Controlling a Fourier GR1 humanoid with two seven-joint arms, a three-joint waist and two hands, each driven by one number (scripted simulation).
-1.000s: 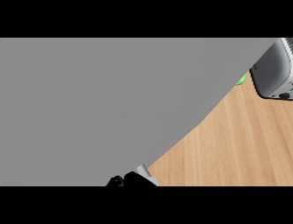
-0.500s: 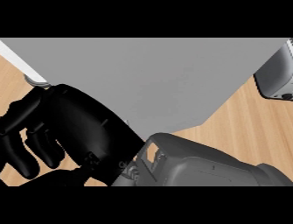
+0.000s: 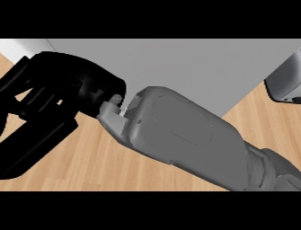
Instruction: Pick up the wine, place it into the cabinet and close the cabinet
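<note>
Your right hand (image 3: 53, 94) hangs over the wooden surface (image 3: 99, 166), fingers relaxed, holding nothing. Grey cabinet door (image 3: 192, 67) behind it; toaster (image 3: 297, 76) at right edge.

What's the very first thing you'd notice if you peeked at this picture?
A big black hand fills the left side, its fingers loosely curled, on a chunky grey forearm that comes up from the lower right. Behind it a wide grey cabinet panel covers the top, over the wooden counter, and a silver toaster peeks in at the right edge.

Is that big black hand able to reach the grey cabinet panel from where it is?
Probably yes: the right hand, fingers relaxed, overlaps the grey cabinet panel's left edge with nothing between them, though actual contact is unclear.
</note>
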